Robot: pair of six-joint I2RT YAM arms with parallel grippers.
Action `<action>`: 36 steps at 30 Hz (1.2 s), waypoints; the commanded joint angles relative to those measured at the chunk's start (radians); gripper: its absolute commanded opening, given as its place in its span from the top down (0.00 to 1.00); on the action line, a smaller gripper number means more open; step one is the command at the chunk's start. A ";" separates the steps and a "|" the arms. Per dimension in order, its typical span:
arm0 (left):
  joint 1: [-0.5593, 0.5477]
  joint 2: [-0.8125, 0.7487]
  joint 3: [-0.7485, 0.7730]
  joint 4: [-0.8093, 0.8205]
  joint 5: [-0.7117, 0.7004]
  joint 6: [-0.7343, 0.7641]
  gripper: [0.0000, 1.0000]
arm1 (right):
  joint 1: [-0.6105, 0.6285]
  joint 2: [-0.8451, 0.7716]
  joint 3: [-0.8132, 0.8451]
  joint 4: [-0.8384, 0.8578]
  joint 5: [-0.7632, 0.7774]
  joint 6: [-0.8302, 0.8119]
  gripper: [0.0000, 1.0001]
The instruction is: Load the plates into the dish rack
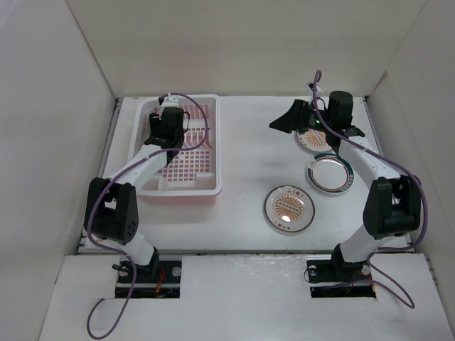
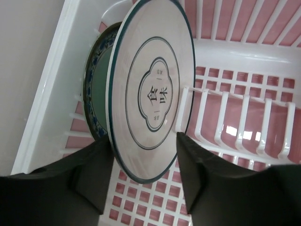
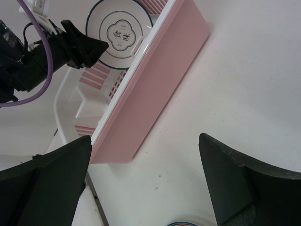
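At the bench's far-left corner, the white plate [image 2: 150, 94] stands on edge in the rack [image 1: 183, 190]; the left jaws are parted, straddling its lower rim. The right jaws gape wide, empty, far right.

The dish rack [image 1: 207, 187] sits at ten o'clock on the table [image 1: 245, 135], with a front plate [image 2: 150, 89] and a rear plate [image 2: 95, 89] on edge inside. Flat on the table lie the far plate [image 1: 311, 145] at two o'clock, the middle plate [image 1: 330, 174] at three and the near plate [image 1: 288, 209] at five.

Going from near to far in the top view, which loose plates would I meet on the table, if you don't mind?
Orange sunburst plate → pale plate with a dark ring → third plate, farthest back.
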 commanded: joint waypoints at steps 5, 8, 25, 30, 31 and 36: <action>0.005 -0.110 0.060 -0.023 0.097 -0.022 0.38 | 0.007 -0.026 0.036 -0.006 0.057 -0.049 0.00; -0.017 -0.138 0.069 -0.032 0.169 -0.022 0.21 | -0.027 -0.001 0.045 -0.029 0.112 -0.069 0.00; -0.250 -0.374 0.147 -0.074 0.620 -0.126 0.00 | -0.393 0.134 0.010 -0.029 0.392 -0.083 0.00; -0.259 -0.383 0.169 -0.083 0.644 -0.162 0.00 | -0.470 0.245 0.055 -0.029 0.243 -0.083 0.03; -0.259 -0.383 0.181 -0.083 0.655 -0.162 0.00 | -0.470 0.294 0.079 -0.029 0.225 -0.083 0.04; -0.268 -0.396 0.183 -0.095 0.678 -0.162 0.00 | -0.479 0.401 0.111 -0.039 0.209 -0.074 0.06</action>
